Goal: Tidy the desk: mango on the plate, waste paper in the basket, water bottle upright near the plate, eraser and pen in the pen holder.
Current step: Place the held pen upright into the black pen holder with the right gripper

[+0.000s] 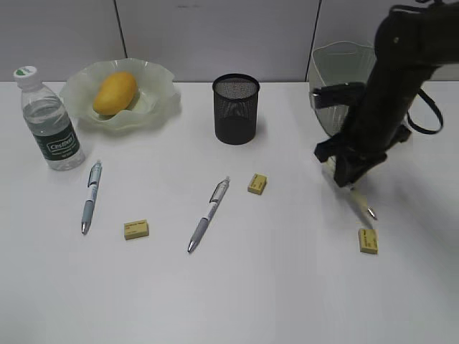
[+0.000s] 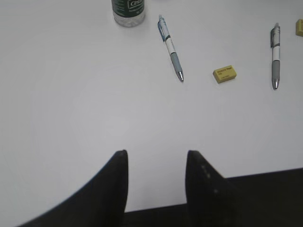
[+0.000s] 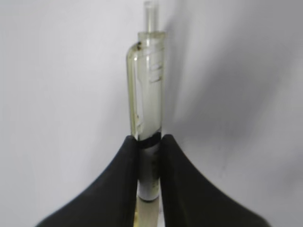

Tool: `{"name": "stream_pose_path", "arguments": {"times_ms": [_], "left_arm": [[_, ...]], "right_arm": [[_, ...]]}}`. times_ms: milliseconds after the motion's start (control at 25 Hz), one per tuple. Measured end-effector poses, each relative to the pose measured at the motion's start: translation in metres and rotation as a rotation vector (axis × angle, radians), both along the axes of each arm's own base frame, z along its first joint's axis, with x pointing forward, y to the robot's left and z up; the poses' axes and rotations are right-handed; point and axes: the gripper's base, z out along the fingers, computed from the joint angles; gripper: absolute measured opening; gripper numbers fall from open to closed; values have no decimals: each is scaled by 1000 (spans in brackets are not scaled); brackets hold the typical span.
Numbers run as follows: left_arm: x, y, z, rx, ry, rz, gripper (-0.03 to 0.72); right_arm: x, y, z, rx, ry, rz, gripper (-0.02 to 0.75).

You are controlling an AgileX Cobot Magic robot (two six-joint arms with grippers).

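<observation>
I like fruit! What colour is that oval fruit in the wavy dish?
Yellow-orange oval mango, clearest in the exterior view.

Exterior view: from the front, slanting down across the large white flat desk (image 1: 237, 287). Left wrist view: low over the near edge, facing away; shares two grey-white pens (image 2: 171, 47) and yellow eraser (image 2: 224, 74). Right wrist view: very close, downward along a clear-barrelled pen (image 3: 147, 113).

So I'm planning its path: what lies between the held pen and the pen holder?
In the exterior view, only one yellow eraser lies between the pen in the right hand and the pen holder, near the straight line; otherwise bare desk.
</observation>
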Motion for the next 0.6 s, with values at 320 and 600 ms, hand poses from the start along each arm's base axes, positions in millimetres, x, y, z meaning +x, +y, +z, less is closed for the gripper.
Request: {"name": "stream_pose_path", "arguments": {"times_ms": [320, 600], "left_arm": [[0, 0, 0, 0, 0, 0, 309], [0, 0, 0, 0, 0, 0, 309]], "right_arm": [[27, 97, 84, 146, -376, 174, 115], [50, 135, 153, 391, -803, 131, 115]]}}
